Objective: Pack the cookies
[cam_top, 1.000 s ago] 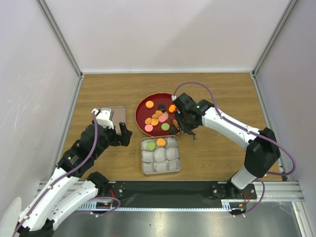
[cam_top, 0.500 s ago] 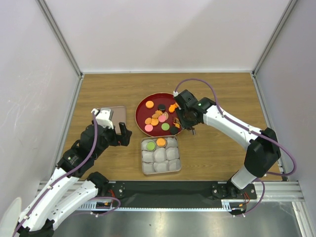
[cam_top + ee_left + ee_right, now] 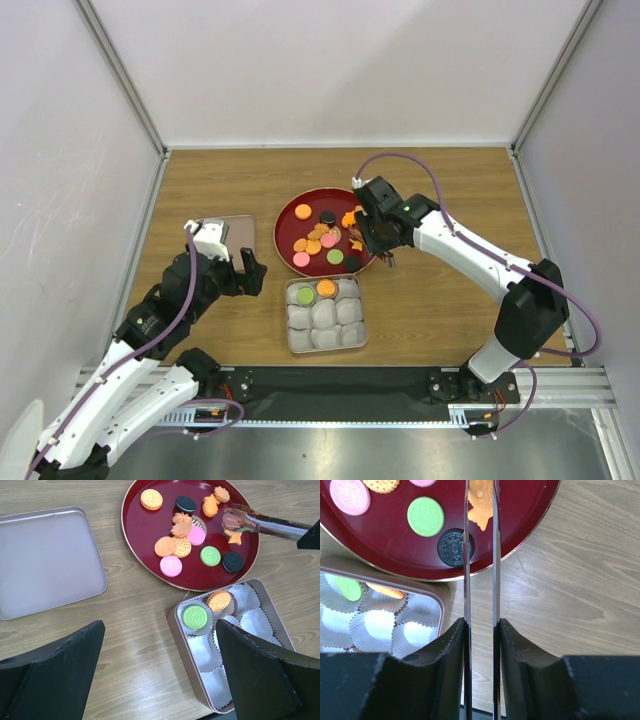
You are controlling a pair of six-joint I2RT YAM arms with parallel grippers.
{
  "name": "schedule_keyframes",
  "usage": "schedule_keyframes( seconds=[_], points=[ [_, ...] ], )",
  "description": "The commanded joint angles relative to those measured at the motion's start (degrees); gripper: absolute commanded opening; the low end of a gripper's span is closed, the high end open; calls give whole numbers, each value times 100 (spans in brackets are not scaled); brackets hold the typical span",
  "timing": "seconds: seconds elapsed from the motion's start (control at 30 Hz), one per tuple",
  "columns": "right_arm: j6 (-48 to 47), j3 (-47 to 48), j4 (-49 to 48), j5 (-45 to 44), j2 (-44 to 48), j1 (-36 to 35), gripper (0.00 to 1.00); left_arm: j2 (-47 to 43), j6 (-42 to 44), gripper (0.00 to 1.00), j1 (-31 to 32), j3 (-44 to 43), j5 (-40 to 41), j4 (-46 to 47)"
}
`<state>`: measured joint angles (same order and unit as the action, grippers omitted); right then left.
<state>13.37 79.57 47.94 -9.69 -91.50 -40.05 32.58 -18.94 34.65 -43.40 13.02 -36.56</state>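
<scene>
The right gripper is clenched on a pair of metal tongs, and the two blades of the tongs pinch one orange cookie between their tips. This cookie is above the right side of the red plate, near its rim; I cannot tell if it touches the plate. Most of the cookies lie on the plate: orange, pink, green and black ones, loose and in a small group around the middle. The square tin stands on the wooden table just near of the plate, and it holds pale paper cups. Two cups in its far row are filled, one with a green cookie and, right of it, one with an orange round cookie. The left gripper is released, its fingers wide apart, and it hangs over the table left of the tin. The flat lid lies on the table left of the plate.
</scene>
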Motion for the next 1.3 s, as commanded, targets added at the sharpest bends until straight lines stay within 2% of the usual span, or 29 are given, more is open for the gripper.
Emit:
schedule_keyframes(
  seconds=[0.0, 0.47, 0.73, 0.97, 1.27],
  points=[
    [26, 331, -224, -129, 291, 33, 17, -23, 74, 100, 24, -55, 61, 131],
    [131, 384, 162, 432, 1257, -46, 16, -23, 66, 100, 41, -55, 52, 131],
    [219, 208, 751, 802, 2048, -616, 17, -15, 66, 100, 33, -55, 61, 131],
    [263, -318, 840, 504, 2347, -1302, 16, -6, 57, 100, 41, -46, 87, 122],
    [281, -688, 699, 152, 2216, -1707, 16, 12, 39, 100, 103, -64, 157, 114]
  ],
)
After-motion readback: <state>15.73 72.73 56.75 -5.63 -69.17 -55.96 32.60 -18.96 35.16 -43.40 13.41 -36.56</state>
